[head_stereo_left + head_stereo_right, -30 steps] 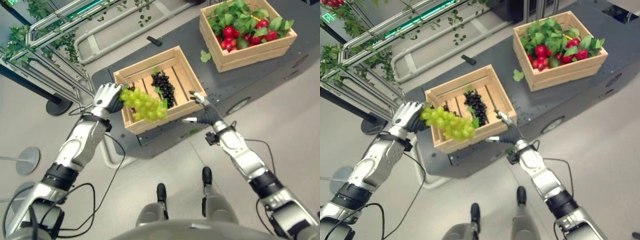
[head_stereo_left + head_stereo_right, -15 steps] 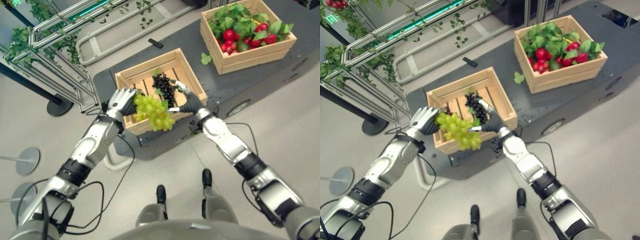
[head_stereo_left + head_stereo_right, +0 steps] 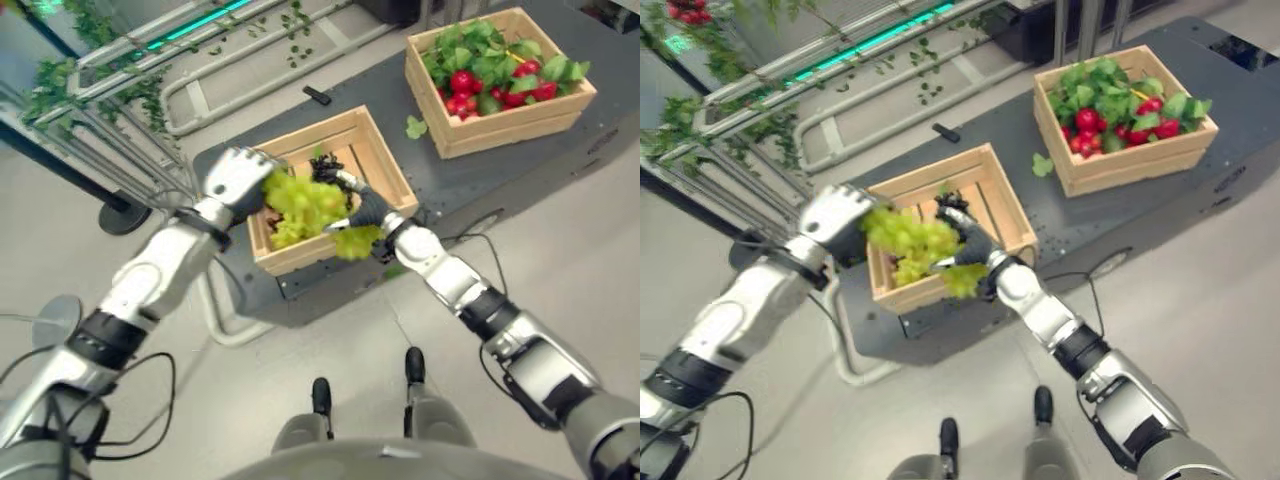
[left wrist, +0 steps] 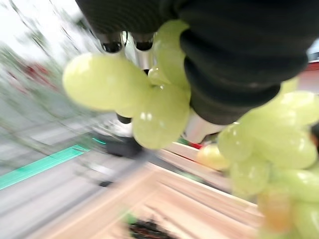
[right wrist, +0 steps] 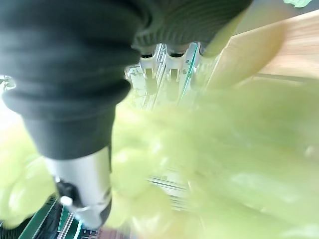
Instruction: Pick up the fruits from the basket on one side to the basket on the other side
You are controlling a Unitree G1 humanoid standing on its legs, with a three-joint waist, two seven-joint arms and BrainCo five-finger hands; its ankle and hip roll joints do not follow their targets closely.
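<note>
My left hand (image 3: 237,178) is shut on the stem end of a bunch of green grapes (image 3: 308,203), held just above the near wooden crate (image 3: 300,258). Its wrist view has the grapes (image 4: 154,114) pressed against the curled fingers. My right hand (image 3: 362,208) reaches in from the right, its straight fingers and thumb on either side of the bunch's hanging end. In its wrist view the grapes (image 5: 239,164) lie against the palm. A bunch of dark grapes (image 3: 325,168) lies inside the near crate. The far crate (image 3: 510,125) holds red fruits (image 3: 462,82) among green leaves.
Both crates stand on a dark low platform (image 3: 440,185). On the platform between the crates lies a loose green leaf (image 3: 415,127). A small black object (image 3: 317,96) rests near the platform's back edge. Metal rails with vines (image 3: 120,120) stand at the left.
My right hand has moved left from the crate's front corner onto the bunch. The left hand has lifted the grapes slightly toward the crate's middle.
</note>
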